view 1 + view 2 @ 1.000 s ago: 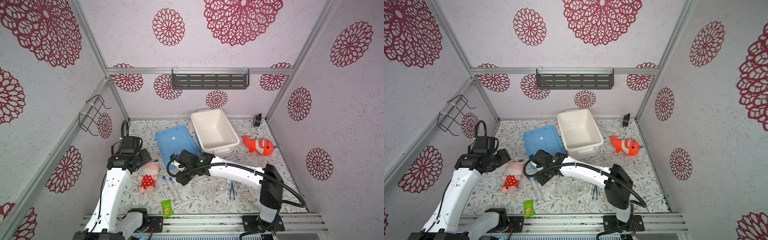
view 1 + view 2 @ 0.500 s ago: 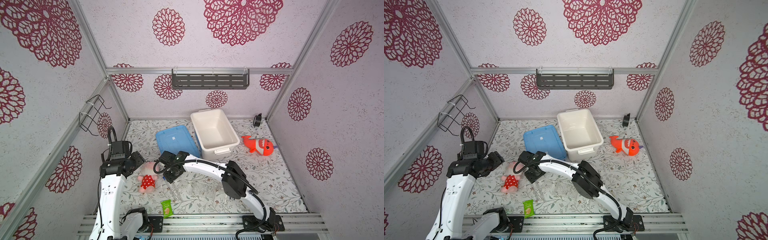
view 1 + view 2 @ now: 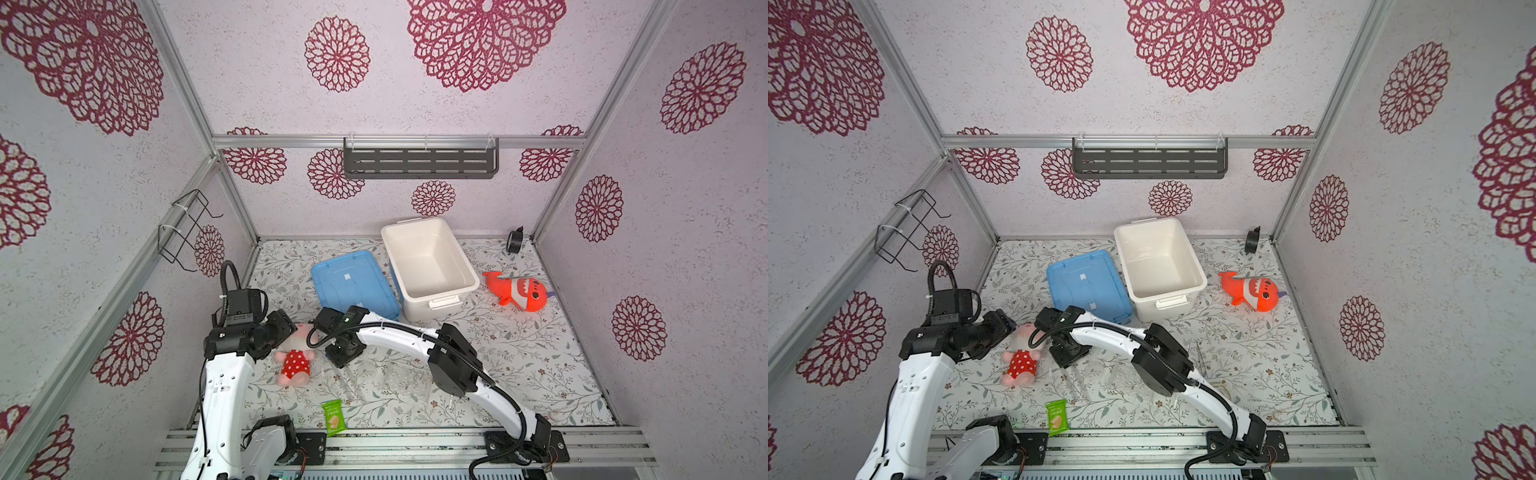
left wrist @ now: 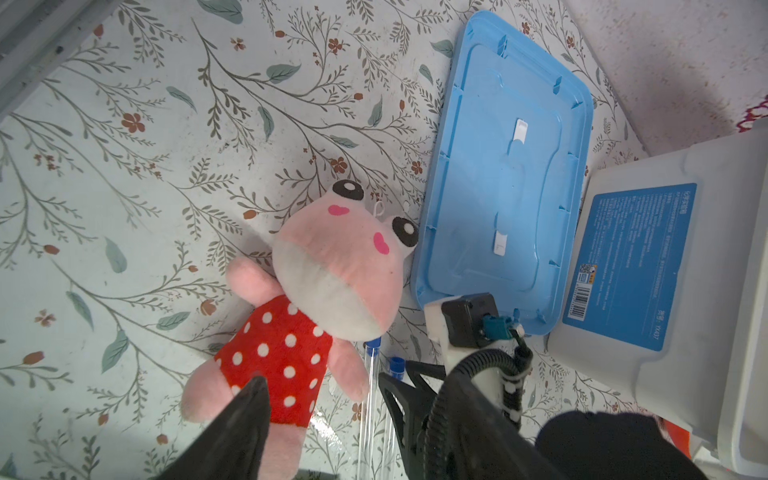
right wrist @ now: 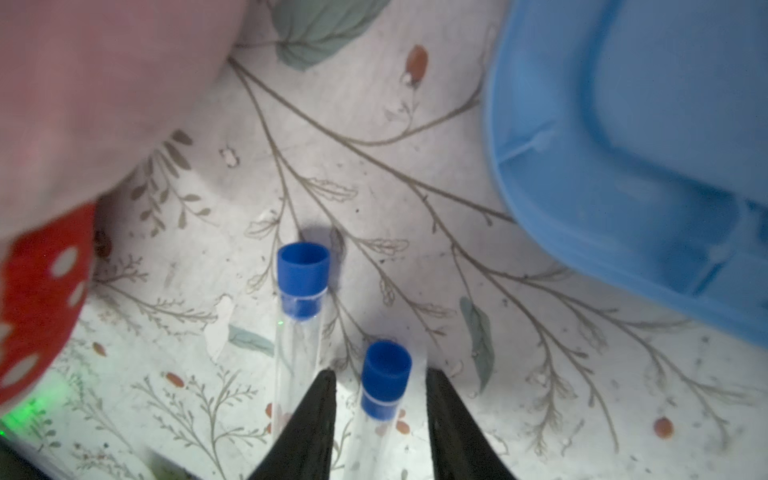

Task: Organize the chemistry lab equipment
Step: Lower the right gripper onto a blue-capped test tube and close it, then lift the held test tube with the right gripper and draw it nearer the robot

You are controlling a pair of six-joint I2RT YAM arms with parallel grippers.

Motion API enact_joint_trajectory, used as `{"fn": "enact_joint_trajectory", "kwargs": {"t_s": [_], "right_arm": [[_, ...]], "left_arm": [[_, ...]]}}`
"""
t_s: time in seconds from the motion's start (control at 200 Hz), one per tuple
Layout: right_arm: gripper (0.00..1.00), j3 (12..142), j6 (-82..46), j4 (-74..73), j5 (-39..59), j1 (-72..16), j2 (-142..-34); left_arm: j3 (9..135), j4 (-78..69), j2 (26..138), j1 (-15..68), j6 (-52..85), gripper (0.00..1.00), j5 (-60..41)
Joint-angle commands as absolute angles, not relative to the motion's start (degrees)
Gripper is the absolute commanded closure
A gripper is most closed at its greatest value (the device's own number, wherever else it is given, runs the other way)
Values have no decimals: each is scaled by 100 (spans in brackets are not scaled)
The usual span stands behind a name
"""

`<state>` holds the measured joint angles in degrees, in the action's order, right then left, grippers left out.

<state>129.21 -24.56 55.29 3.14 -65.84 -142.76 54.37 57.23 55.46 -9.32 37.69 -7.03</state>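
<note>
Front edge of mat [image 3: 540, 374]: snack packet [image 3: 333, 417], flat, on its own. Just behind it, clear glassware [image 3: 399, 374] beside the right arm [image 3: 453, 365]. It shows only as faint outlines in both top views, so pieces can't be counted or told apart. The arm's elbow covers part of that patch.

Then right gripper [image 5: 380, 386], down at the mat, jaws part open. One finger [image 5: 316, 419] sits each side of the capped tube [image 5: 385, 372]. Small gaps show either side of its blue cap: no squeeze, nothing lifted. The second tube [image 5: 302, 276] lies just beside it, parallel, outside the jaws. Both lie flat on the mat between the pink plush [image 4: 332, 266] and the near corner of the blue lid [image 3: 353, 286]. Their lower lengths are cut off in the right wrist view. In the top views the gripper body hides the caps and the glass barely shows.

Beside that, left gripper [image 3: 286, 329], raised over the pink plush, jaws part open, holding nothing. In the left wrist view one of its fingers [image 4: 245, 419] overlaps the plush's red dress. The other is a dark blur at the bottom middle of the frame.

Further back the blue lid lies flat, just beside the white bin [image 3: 432, 266]. Orange plush [image 3: 519, 293] is right of the bin, apart from it. A black item [image 3: 514, 241] in the back corner is too small to tell. The shelf [image 3: 419, 164] hangs on the back wall.
</note>
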Motion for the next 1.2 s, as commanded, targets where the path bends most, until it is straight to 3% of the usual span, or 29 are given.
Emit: {"fn": "enact_joint_trajectory", "kwargs": {"t_s": [0.0,0.22,0.63,1.196], "right_arm": [[67,13324,-2641,6073,-8,-6617,-14502],[77,13441,-2788,6273,-215,-6636,-14607],[77,13011,-2811,5749,-416,-6705,-13885],[78,8962,-2480,2053,-555,-6798,-10658]], "left_arm": [[5458,5577,5511,-975,3676,29,-764],[5362,5536,5484,-976,3635,29,-785],[5424,5570,5514,-973,3598,29,-1154],[5314,5254,5482,-940,3877,31,-3227]]}}
